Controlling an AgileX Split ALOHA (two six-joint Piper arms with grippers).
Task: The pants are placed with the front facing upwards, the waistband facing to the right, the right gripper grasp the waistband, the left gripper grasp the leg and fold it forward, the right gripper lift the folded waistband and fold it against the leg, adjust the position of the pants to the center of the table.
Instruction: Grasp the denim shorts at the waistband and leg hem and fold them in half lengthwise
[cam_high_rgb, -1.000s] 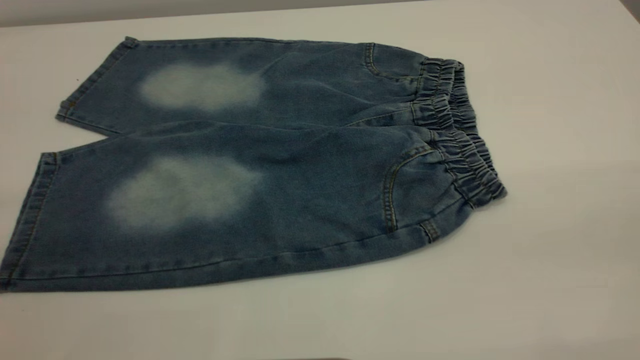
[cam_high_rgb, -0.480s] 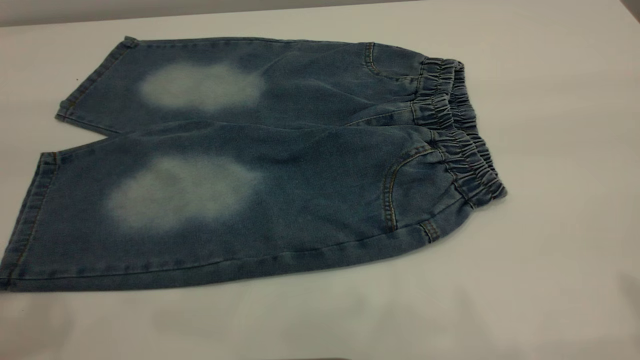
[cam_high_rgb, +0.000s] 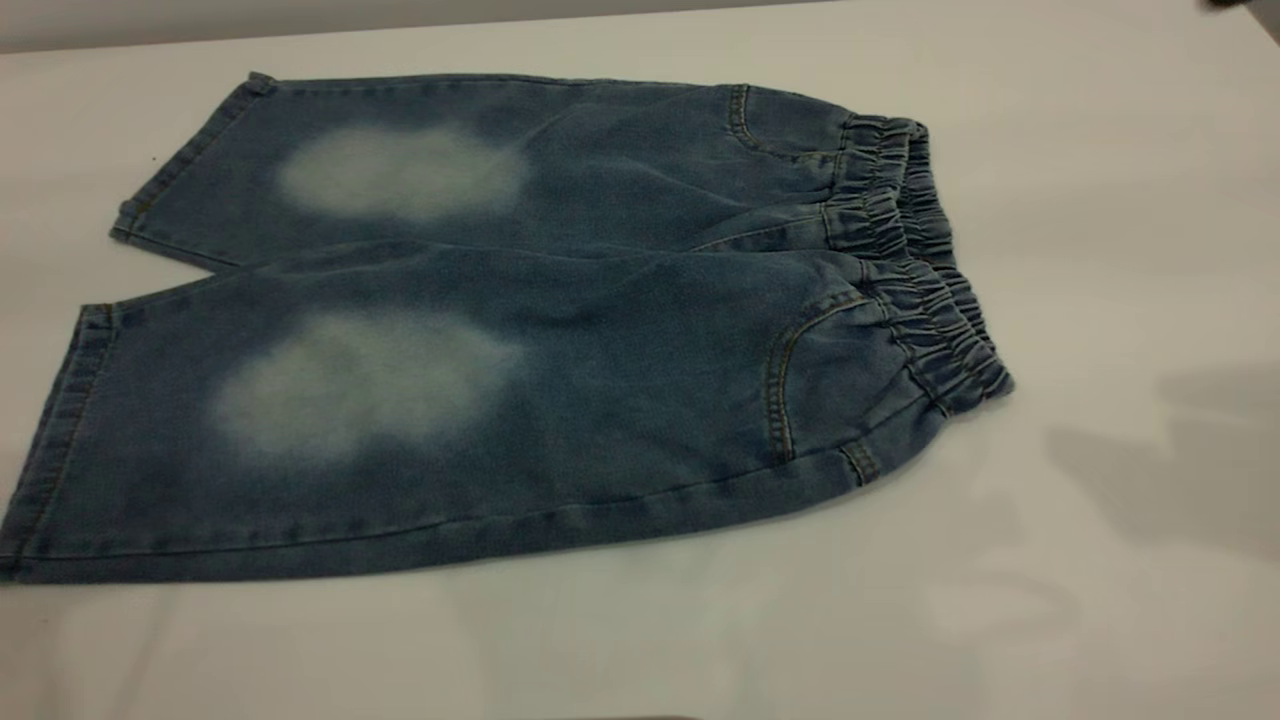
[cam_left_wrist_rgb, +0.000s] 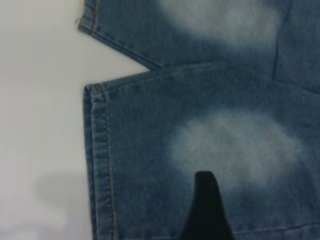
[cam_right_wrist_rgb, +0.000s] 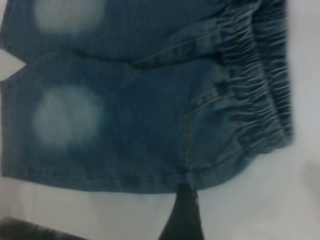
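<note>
The blue denim pants (cam_high_rgb: 560, 330) lie flat on the white table (cam_high_rgb: 1100, 200), front up, legs to the left. The gathered waistband (cam_high_rgb: 920, 270) is at the right. Neither gripper shows in the exterior view. In the left wrist view my left gripper (cam_left_wrist_rgb: 247, 217) hovers open over the near leg's pale patch (cam_left_wrist_rgb: 235, 145); only one black finger (cam_left_wrist_rgb: 205, 210) shows. In the right wrist view my right gripper (cam_right_wrist_rgb: 227, 220) hovers open over bare table beside the pants' near side seam, close to the waistband (cam_right_wrist_rgb: 255, 90). Its one visible finger (cam_right_wrist_rgb: 182, 220) is plain black.
Soft shadows (cam_high_rgb: 1180, 470) fall on the table right of the waistband. A dark shape (cam_high_rgb: 1235, 3) cuts into the far right corner of the exterior view. The near leg's hem (cam_left_wrist_rgb: 97, 165) lies next to bare table (cam_left_wrist_rgb: 40, 125).
The pants have not moved. Shadows have spread over the table right of the waistband and along the front. A dark shape has entered the far right corner.
</note>
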